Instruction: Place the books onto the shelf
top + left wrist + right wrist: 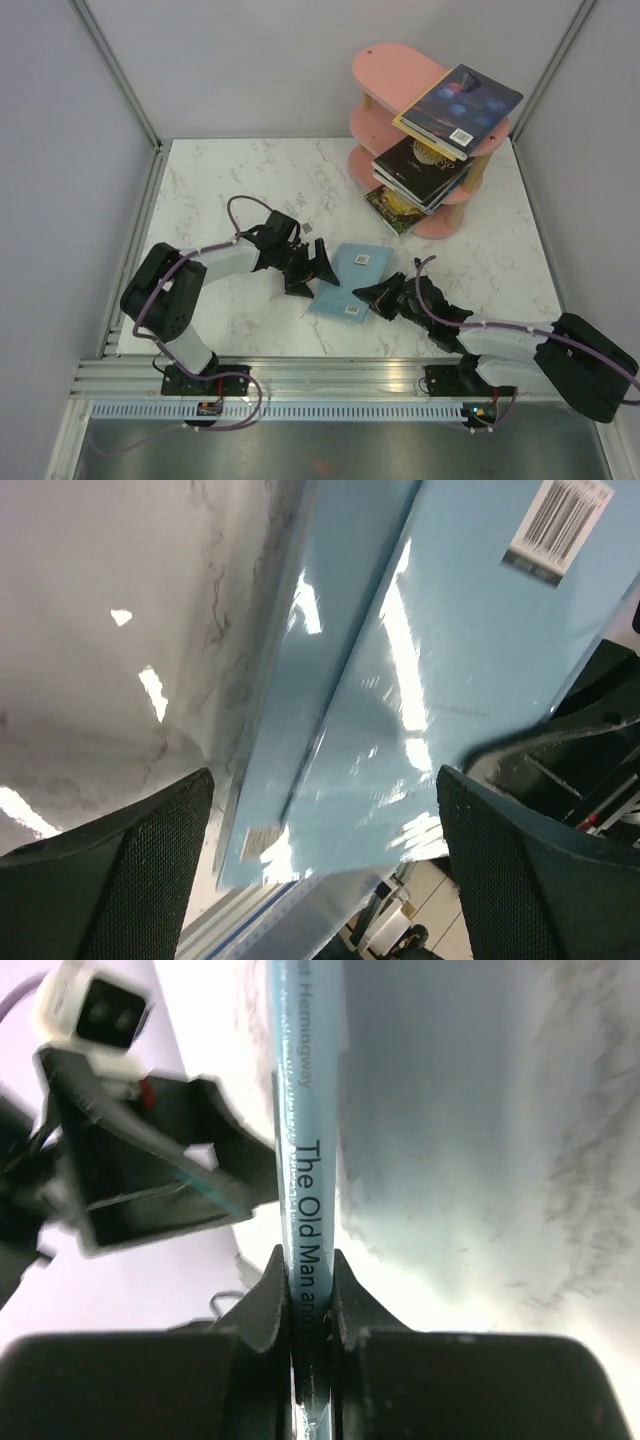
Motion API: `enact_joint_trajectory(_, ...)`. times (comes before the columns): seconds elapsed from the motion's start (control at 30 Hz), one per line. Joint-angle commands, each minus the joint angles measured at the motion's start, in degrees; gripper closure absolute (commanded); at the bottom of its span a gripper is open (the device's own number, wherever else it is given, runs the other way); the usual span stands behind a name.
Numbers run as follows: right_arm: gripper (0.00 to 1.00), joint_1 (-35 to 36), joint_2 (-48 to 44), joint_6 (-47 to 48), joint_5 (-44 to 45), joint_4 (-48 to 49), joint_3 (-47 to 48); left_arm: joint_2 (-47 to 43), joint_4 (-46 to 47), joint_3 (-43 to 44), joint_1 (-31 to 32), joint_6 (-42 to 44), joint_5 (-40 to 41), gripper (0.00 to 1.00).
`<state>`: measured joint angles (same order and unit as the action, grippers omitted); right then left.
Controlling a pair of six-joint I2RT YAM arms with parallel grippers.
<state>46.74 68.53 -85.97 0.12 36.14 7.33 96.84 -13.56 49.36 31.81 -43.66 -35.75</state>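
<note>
While the right pincer (310,1298) is squeezed tight on the thin edge of a light blue book (340,300), the left pincer (312,268) stands wide apart at the book's other side and holds nothing. A second light blue book (360,260) lies touching the first one. The first is held at a tilt over the surface (220,180), near the middle of its near edge. The shelf (395,65) stands in the far right corner. A dark blue book (465,100) lies up high on it and sticks out. A black book (420,165) tops a small pile on the board below. A green-yellow book (392,205) is at the bottom.
</note>
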Motion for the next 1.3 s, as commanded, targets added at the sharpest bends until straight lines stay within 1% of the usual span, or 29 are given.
enact_joint_trajectory(0.0, 1.00, -0.42, -8.48, 4.50, 7.96, -21.61, 5.21, -8.57, -1.37, 0.03, -2.09, -4.50, 3.65, 0.06)
enact_joint_trajectory(0.03, 1.00, -0.60, -12.33, 3.72, 9.71, -26.34, 6.19, -10.33, -3.55, 0.29, -2.89, -6.77, 5.49, 0.06)
enact_joint_trajectory(0.17, 1.00, -1.12, -18.25, -0.24, 12.80, -32.79, 10.67, -18.25, -6.82, 1.52, -4.48, -13.37, 10.25, 0.02)
enact_joint_trajectory(0.2, 1.00, -1.47, -18.43, -0.33, 13.06, -33.58, 11.73, -21.83, -7.09, 1.44, -4.48, -16.78, 11.30, 0.02)
enact_joint_trajectory(0.3, 1.00, -1.65, -17.21, 0.46, 12.63, -35.79, 16.91, -27.12, -8.32, 0.91, -4.48, -23.98, 13.77, 0.04)
enact_joint_trajectory(0.33, 1.00, -1.65, -16.16, 0.46, 12.36, -35.88, 18.06, -28.01, -9.28, 0.56, -4.48, -25.41, 13.43, 0.07)
enact_joint_trajectory(0.4, 1.00, -1.65, -15.01, 0.46, 11.75, -35.79, 21.40, -29.33, -10.69, 0.38, -4.30, -27.52, 12.90, 0.08)
enact_joint_trajectory(0.47, 1.00, -1.74, -13.43, 0.46, 11.57, -35.88, 24.20, -30.91, -13.40, 0.47, -4.22, -27.27, 12.46, 0.11)
enact_joint_trajectory(0.53, 1.00, -1.74, -12.12, 0.46, 11.75, -35.79, 25.62, -32.93, -15.08, 0.21, -4.22, -26.31, 12.46, 0.11)
enact_joint_trajectory(0.63, 1.00, -1.74, -10.01, -0.24, 11.31, -35.35, 27.56, -35.66, -15.44, -1.54, -3.08, -26.39, 13.77, 0.09)
enact_joint_trajectory(0.7, 1.00, -1.65, -8.25, -0.95, 9.82, -33.43, 28.26, -37.42, -15.09, -2.34, -2.11, -26.83, 14.47, 0.08)
enact_joint_trajectory(0.73, 1.00, -1.65, -7.63, -1.91, 9.29, -32.72, 28.44, -37.77, -14.92, -2.95, -1.93, -26.92, 14.83, 0.05)
enact_joint_trajectory(0.83, 1.00, -1.65, -5.61, -3.49, 8.15, -29.38, 28.88, -37.34, -12.99, -2.96, -1.40, -26.92, 14.83, 0.03)
enact_joint_trajectory(1.0, 1.00, -0.95, -2.89, -7.62, 7.44, -24.29, 30.28, -34.27, -12.37, -2.08, 0.00, -27.09, 15.62, 0.03)
enact_joint_trajectory(1.27, 1.00, 0.54, 0.19, -11.05, 8.32, -20.94, 34.94, -35.05, -11.49, -0.76, 0.36, -30.25, 19.13, 0.05)
